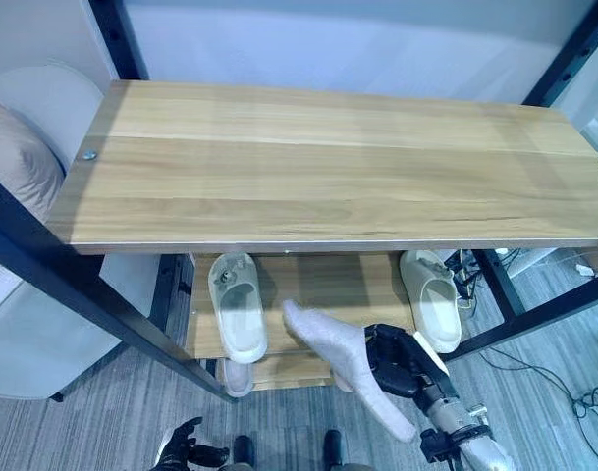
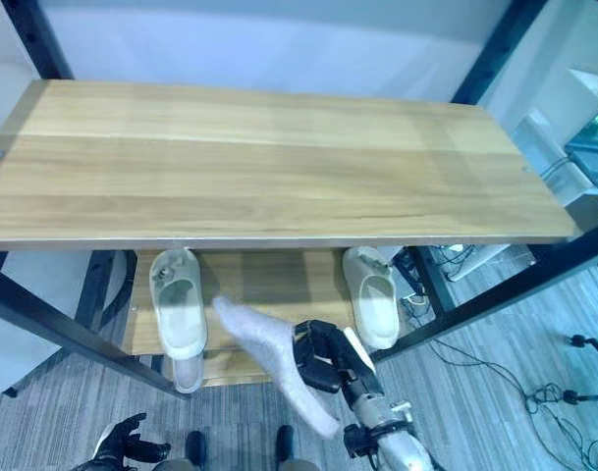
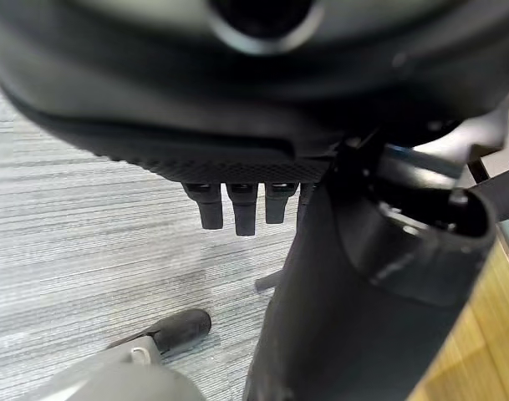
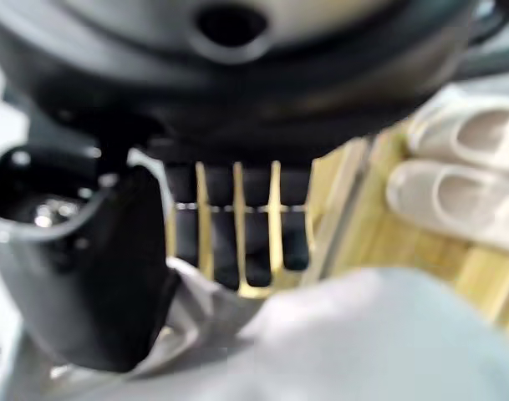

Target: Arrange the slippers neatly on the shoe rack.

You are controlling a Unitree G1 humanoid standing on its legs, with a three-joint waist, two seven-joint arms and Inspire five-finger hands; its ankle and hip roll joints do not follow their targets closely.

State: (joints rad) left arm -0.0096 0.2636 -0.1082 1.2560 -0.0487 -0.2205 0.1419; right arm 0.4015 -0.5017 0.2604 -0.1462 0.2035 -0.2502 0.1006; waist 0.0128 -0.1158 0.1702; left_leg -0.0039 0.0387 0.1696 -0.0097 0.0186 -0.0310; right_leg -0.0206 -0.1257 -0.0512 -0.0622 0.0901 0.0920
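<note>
Two pale slippers (image 1: 238, 306) on the lower shelf (image 1: 323, 285) are partly hidden by the rack's top board (image 1: 328, 167), while a grey slipper (image 1: 343, 358) is gripped in the right hand (image 1: 397, 361), held in front of that shelf.

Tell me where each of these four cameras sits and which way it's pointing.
Left eye: head, looking down over the shoe rack; right hand holding a grey slipper, left hand low.
Right eye: same scene, slightly offset.
Left wrist: along its own hand toward grey floor.
Right wrist: along its fingers onto the slipper; shares cream slippers with both eyes.
</note>
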